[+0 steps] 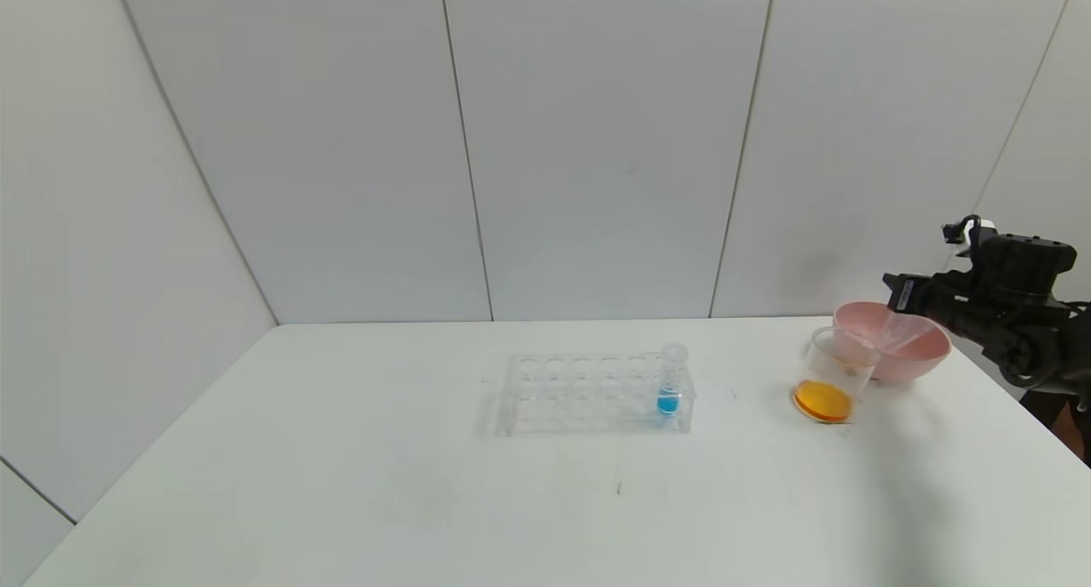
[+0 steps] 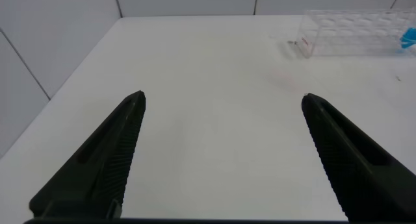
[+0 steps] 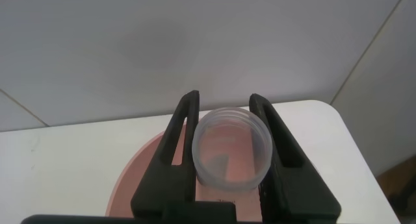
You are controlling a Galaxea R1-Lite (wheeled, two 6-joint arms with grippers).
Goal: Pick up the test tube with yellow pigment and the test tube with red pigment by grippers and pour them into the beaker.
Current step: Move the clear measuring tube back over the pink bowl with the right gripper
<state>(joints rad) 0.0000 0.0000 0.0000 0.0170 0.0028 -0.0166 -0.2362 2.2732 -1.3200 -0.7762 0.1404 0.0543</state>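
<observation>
Right gripper (image 3: 224,107): at the worktop's (image 1: 426,502) right edge, above the pink bowl (image 1: 916,357), fingers clamped on an emptied clear test tube (image 3: 226,149); which pigment it carried cannot be told. Beaker (image 1: 831,374): upright near the right edge, just beside the bowl, orange liquid in its bottom. Clear rack (image 1: 592,391): mid-worktop, holding one blue-liquid tube (image 1: 671,378) at its right end; left gripper (image 2: 223,100): raised over the worktop's left part, fingers spread wide, holding nothing.
</observation>
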